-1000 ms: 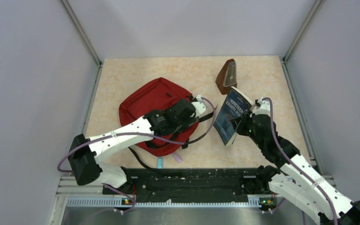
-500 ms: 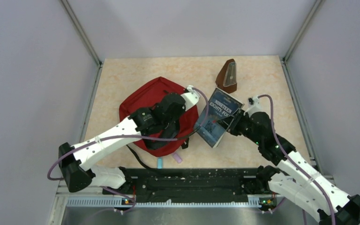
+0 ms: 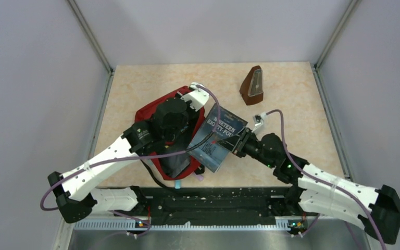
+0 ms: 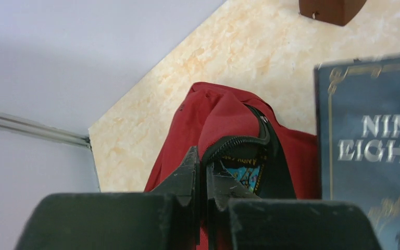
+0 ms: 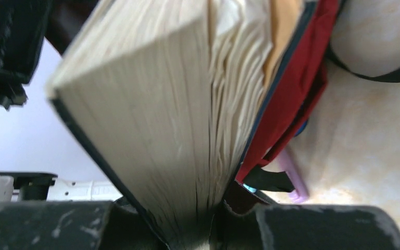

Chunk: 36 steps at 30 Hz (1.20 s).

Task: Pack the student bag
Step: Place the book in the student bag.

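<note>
Pinching the zipper rim of the large red fabric backpack lying left of centre on the worktop, the left jaws are holding its mouth open while the right jaws, clamped on a dark-blue paperback book, are probably needing to slide it in next.

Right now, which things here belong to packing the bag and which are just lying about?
Job: student bag, its opening pinched by the left gripper; book, clamped in the right gripper.
Lying about: metronome; small pink item; small blue item.
</note>
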Available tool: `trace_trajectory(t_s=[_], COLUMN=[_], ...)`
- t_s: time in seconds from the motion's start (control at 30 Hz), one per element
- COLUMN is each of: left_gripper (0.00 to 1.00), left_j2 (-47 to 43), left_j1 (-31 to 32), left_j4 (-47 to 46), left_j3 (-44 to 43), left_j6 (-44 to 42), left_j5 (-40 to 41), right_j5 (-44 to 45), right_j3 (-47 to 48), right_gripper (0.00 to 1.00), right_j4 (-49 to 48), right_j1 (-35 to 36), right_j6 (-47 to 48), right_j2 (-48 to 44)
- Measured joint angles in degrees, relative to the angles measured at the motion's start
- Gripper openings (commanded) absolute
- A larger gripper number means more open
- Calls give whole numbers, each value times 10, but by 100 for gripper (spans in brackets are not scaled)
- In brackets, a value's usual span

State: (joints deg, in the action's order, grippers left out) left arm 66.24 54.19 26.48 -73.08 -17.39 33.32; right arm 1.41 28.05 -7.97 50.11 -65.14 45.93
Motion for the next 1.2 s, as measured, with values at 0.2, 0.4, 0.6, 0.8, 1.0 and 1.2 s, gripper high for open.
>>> trace_trajectory(t_s=[0.2,0.4,0.6,0.8,1.0,1.2], left_gripper=[0,0,0,0,0,0], left_j2=[-9,-30,-49,-61,-61,-61], left_j1=[0,-1,-2,-2,-2,-2], left_j4=[-42,-71,-91,-107,-115,-119], left_j3=[23,51,80,100,109,115], left_j6=[-8,-8,-7,-3,9,19], left_j5=[3,2,-16,-39,-55,-72], right_j5=[27,33,57,101,119,136], right_j3=[10,17,54,102,137,150], right_gripper=[0,0,0,0,0,0], right_j4=[-74,-111,-110,-120,-141,-194], right_j1=[84,134,159,154,105,78], right_j6=[-7,-15,-2,13,17,19], right_j2=[100,202,249,299,332,384])
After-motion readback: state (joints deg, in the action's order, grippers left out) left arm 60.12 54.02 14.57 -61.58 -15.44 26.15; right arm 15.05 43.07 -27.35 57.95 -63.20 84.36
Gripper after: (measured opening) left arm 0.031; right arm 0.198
